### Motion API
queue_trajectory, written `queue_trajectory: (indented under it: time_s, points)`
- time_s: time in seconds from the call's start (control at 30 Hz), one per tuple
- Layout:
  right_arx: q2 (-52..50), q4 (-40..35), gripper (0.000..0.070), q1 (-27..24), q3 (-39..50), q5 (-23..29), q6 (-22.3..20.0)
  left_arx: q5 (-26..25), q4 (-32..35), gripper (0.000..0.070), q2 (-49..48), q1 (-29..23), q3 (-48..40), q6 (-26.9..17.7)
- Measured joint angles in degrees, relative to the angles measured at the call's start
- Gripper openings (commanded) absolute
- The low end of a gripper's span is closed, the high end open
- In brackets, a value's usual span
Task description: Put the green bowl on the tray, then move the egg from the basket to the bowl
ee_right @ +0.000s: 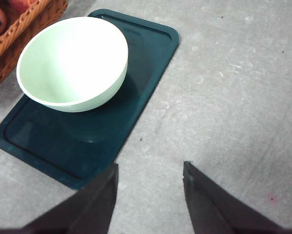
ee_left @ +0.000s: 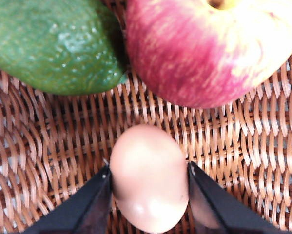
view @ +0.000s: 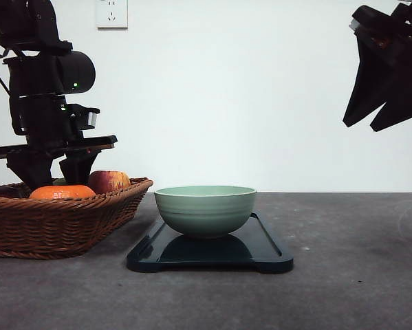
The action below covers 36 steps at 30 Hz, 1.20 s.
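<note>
The left gripper (ee_left: pixel 149 183) is down inside the basket (view: pixel 89 213), its two dark fingers (ee_left: pixel 85 207) set on either flank of the egg (ee_left: pixel 149 178). The tips look pressed against the shell, and the egg lies on the wicker floor between them. Just beyond the egg from the fingertips sit a red-and-yellow apple (ee_left: pixel 209 48) and, beside it, a green bumpy-skinned fruit (ee_left: pixel 53 44); the two nearly touch each other, and both are a little apart from the egg. In the front view an orange (view: pixel 61 192) also lies in the basket, near the arm.

The right gripper (ee_right: pixel 150 180) hangs high above the bare table (view: pixel 357 261), its fingers spread apart and holding nothing. Below and off to its side lies the tray (ee_right: pixel 150 53), with the green bowl (view: pixel 205 210) standing upright on it. The basket sits just beside the tray, on the side away from this gripper.
</note>
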<state>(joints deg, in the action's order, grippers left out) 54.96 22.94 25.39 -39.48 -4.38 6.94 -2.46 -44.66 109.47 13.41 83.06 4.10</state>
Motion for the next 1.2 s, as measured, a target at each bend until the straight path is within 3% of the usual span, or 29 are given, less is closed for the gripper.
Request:
queue_trajectory:
  time_s: [0.3,0.73,1.1,1.2]
  points:
    - [0.0,0.0,0.0262,0.0,0.0,0.0,0.0,0.0,-0.72,0.0106,-1.11,0.0,0.05,0.0]
    - [0.0,0.02,0.0262,0.0,0.0,0.0,0.0,-0.61,-0.95,0.0106,-13.22,0.48,0.07,0.98]
    - [0.0,0.0,0.0262,0.0,0.0,0.0,-0.02,-11.93,6.58,0.0106,-18.41,6.03,0.14,5.18]
    - [0.0,0.0,0.0262,0.0,0.0,0.0,0.0,-12.69,8.15,0.0106,-18.4,8.46,0.14,6.57]
